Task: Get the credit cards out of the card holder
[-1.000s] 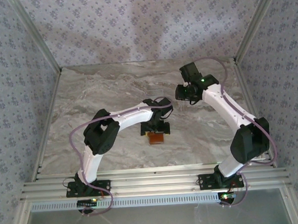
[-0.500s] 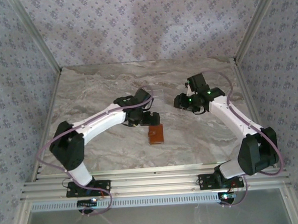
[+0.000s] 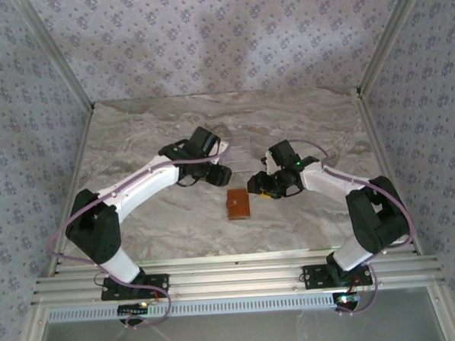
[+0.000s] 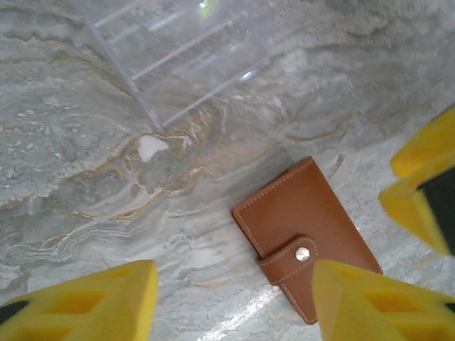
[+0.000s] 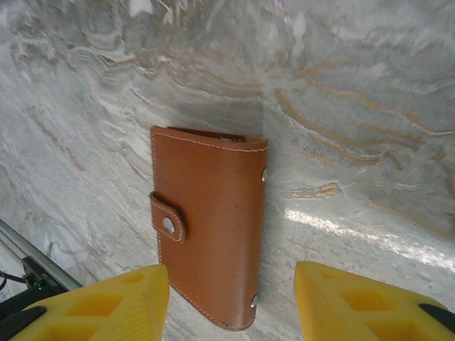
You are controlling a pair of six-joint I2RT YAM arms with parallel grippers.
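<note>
From above, the card holder (image 3: 238, 204) lay flat on the marble table (image 3: 134, 137), near the middle, its long axis running roughly from near edge to far. The left gripper (image 3: 215, 173) hovered just beyond it and the right gripper (image 3: 260, 188) close on its right; neither touched it.

In the left wrist view the left gripper's yellow fingers (image 4: 85, 302) stood well apart with nothing between them. The holder sat slantwise, strap and snap toward the near corner, below a clear plastic stand (image 4: 178, 57).

In the right wrist view the right gripper's fingers (image 5: 362, 305) were likewise parted and empty, straddling the holder's near end. It lay lengthwise away from the camera, the strap wrapping over its left edge.

The holder looked shut and fastened, so I judged the work was at the approach. Next, one gripper should pin the holder while the other pops the snap.
</note>
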